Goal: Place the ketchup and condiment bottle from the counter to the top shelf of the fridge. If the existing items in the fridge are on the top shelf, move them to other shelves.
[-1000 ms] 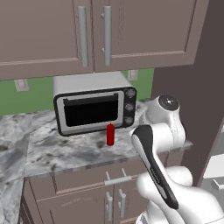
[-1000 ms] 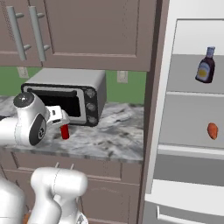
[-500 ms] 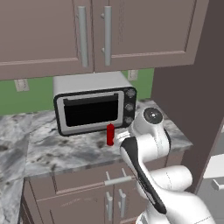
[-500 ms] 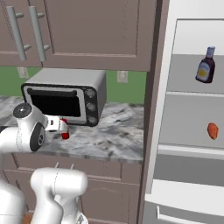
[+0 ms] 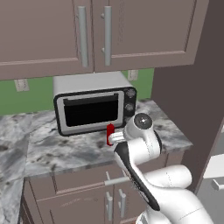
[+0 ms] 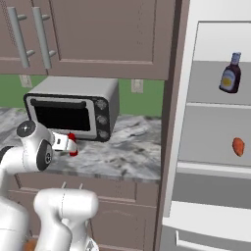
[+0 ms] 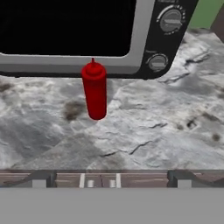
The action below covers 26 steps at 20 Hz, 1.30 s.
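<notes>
The ketchup (image 7: 95, 89) is a slim red bottle standing upright on the marbled counter (image 7: 153, 131), just in front of a toaster oven. My gripper (image 7: 111, 179) points at it from a short way off, open wide, with nothing between its fingertips (image 7: 41, 178). From the left base view the ketchup (image 5: 110, 130) peeks out beside my white hand. The condiment bottle (image 6: 230, 73), dark with a yellow label, stands on the top shelf (image 6: 211, 104) of the open fridge (image 6: 215, 44). A small orange-red food piece (image 6: 238, 146) lies on the shelf below.
A silver toaster oven (image 5: 94, 109) with three knobs stands at the back of the counter (image 5: 52, 148), right behind the ketchup. Taupe wall cabinets (image 5: 105, 30) hang above. A tall dark panel (image 6: 171, 98) separates the counter from the fridge.
The arm has swung down and to the left, bringing the hand low over the counter edge, close to the ketchup. The bottles have not moved.
</notes>
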Tool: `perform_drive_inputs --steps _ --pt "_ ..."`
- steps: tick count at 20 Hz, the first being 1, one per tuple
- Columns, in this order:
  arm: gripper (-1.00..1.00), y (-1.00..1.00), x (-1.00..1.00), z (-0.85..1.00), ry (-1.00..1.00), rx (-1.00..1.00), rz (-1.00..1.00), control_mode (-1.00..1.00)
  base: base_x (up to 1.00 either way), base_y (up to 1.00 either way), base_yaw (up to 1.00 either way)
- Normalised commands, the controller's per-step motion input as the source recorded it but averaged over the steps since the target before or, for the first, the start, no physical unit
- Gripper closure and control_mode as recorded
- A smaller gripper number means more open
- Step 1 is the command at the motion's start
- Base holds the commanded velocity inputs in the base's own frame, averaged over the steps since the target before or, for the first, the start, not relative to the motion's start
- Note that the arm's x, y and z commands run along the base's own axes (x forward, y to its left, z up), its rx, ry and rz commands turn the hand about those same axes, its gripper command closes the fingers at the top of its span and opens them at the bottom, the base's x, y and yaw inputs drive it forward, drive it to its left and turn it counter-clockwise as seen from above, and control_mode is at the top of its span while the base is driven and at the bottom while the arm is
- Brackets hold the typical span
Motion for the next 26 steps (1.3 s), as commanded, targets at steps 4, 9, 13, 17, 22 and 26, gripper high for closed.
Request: perform_drive_inputs --steps 4,9,13,17,22,26 --pt "-1.00 0.05 0.31 -0.29 0.00 0.06 -0.07 -1.00 0.00 0.00 0.00" --pt "-1.00 0.11 0.30 -0.24 0.00 0.08 -0.05 -1.00 0.00 0.00 0.00" --pt "-1.00 0.14 0.27 -0.18 0.00 0.06 -0.01 -1.00 0.00 0.00 0.00" --pt "-1.00 0.16 0.31 -0.11 0.00 0.00 0.00 -1.00 0.00 0.00 0.00" --pt "-1.00 0.01 0.31 -0.12 0.00 0.00 -0.01 -1.00 0.00 0.00 0.00" --pt "-1.00 0.00 0.31 -0.02 0.00 0.00 -0.01 -1.00 0.00 0.00 0.00"
